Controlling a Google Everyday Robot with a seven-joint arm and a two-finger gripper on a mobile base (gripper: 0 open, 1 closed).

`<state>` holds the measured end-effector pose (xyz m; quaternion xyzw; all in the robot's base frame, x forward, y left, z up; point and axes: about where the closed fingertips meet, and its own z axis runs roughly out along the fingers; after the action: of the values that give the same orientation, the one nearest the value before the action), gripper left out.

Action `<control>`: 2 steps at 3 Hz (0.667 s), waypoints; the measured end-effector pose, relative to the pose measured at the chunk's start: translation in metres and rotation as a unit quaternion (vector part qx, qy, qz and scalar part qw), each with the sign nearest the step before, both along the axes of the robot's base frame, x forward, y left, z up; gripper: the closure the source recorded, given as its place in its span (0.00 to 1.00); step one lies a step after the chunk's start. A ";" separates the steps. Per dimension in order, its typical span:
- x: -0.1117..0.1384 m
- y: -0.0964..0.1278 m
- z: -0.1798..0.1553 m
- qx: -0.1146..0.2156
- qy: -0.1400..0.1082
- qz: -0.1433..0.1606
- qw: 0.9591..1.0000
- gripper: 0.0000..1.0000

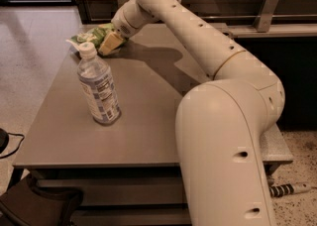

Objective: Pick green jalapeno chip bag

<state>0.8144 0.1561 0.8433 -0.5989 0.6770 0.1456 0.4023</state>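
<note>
The green jalapeno chip bag (90, 36) lies on the far left corner of the grey table (143, 101), wrinkled, green with pale patches. My gripper (110, 43) is at the bag's right end, low over the table, touching or nearly touching it. One tan finger (111, 42) shows against the bag. The bottle's white cap hides part of the bag's near edge.
A clear plastic bottle (98, 85) with a white cap stands upright on the table, nearer than the bag. My large white arm (223, 121) crosses the right side. A wooden wall and metal rail (267, 7) run behind the table. Tiled floor lies to the left.
</note>
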 end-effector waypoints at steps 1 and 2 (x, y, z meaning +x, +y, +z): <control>0.000 0.002 -0.003 0.000 0.002 0.002 1.000 0.49; -0.001 0.006 -0.007 -0.001 0.005 0.004 1.000 0.78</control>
<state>0.8133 0.1620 0.8362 -0.6014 0.6766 0.1491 0.3978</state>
